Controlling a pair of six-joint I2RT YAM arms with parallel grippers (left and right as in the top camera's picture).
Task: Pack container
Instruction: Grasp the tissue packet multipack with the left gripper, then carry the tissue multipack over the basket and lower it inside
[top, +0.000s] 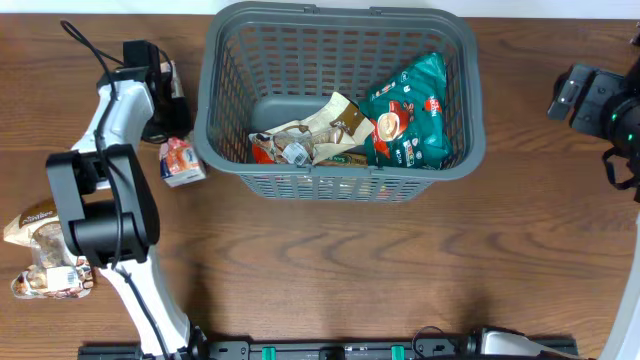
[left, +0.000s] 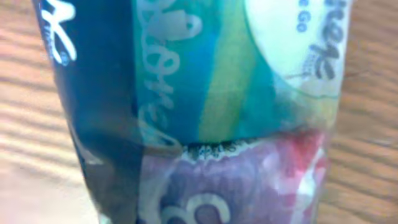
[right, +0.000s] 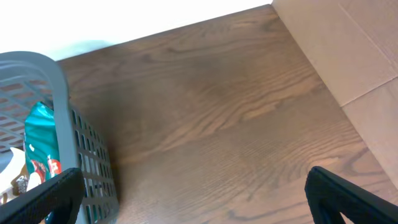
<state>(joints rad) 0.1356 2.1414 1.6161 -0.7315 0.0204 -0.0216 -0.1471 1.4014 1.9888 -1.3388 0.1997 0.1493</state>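
Note:
The container (top: 212, 150) is a dark grey slotted basket at the back middle of the table. It holds a green packet (top: 410, 110) and beige packets (top: 310, 135). My left gripper (top: 170, 118) is down at the table just left of the basket. A blue, green and purple snack packet (left: 205, 93) fills the left wrist view, narrowing toward the jaws as if pinched, and it hides the fingers. My right gripper (right: 193, 199) hovers open over bare wood right of the basket rim (right: 50, 68), with nothing between its fingers.
The pink and white end of the packet in my left gripper shows by the basket's left front corner. Several more snack packets (top: 40, 250) sit at the left edge beside the left arm's base. The right arm (top: 600, 100) is at the far right.

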